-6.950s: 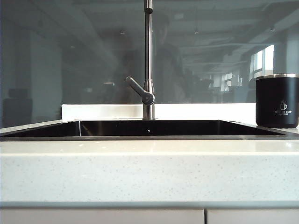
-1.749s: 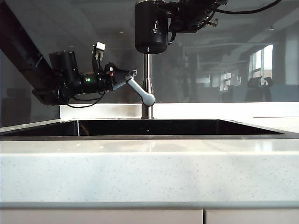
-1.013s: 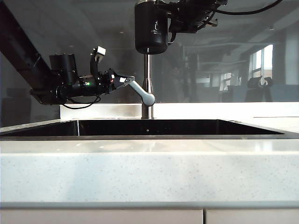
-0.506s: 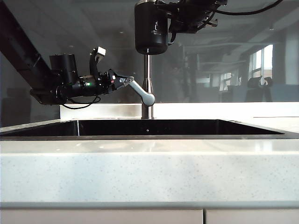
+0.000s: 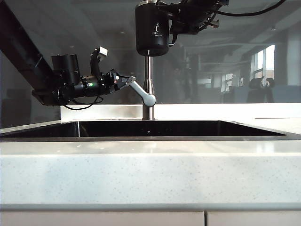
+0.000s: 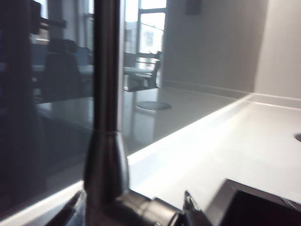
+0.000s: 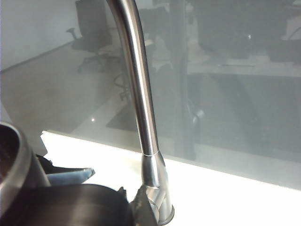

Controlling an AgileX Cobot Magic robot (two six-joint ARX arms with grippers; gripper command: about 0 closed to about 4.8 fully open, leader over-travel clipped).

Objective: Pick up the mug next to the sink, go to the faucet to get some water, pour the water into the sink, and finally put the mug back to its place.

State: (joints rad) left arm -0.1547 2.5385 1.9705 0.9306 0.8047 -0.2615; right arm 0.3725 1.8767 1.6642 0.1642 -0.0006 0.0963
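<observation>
Exterior view: right gripper point(image 5: 175, 21) clamps the mug point(image 5: 152, 28) upright (in front of the faucet point(image 5: 148, 89)); left gripper point(image 5: 126, 82), level, straddles its lever.

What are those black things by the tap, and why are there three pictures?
They are two robot arms, each ending in a two-finger gripper. One picture comes from a camera facing the counter; the other two come from small cameras on the arms' wrists. The right gripper is shut on the black mug, holding it up high in front of the faucet. The left gripper is at the faucet's lever handle, with its fingers either side of it. Below them is the dark sink, set in a pale counter. Nothing else sits on the counter that I can see.
</observation>
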